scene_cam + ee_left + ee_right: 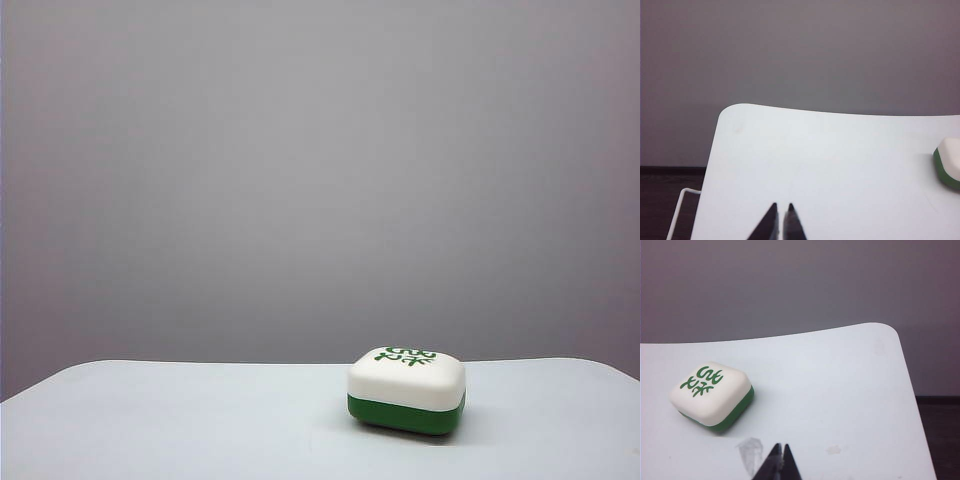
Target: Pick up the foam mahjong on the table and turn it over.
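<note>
White face up, green half down: the mahjong [407, 389] lies flat on the table [200, 420], right of centre in the exterior view, its green character showing on top. Nothing touches it. No arm appears in the exterior view.

Left gripper [781, 207]: fingertips pressed nearly together, empty, poised over bare table well apart from the tile, of which only one edge [948, 162] shows at the border of the left wrist view.

Right gripper [783, 446]: jaws clenched, empty, nearer the tile [711, 394] than the left but not in contact; the tile sits off to one side of its tips.

Assessment: no part of the task appears done. The tile is neither grasped nor lifted, and the character side is uppermost. Remaining: open a gripper, reach the tile, grasp it, lift, turn it so the green half faces up, set it down. The right gripper looks better placed for this.
</note>
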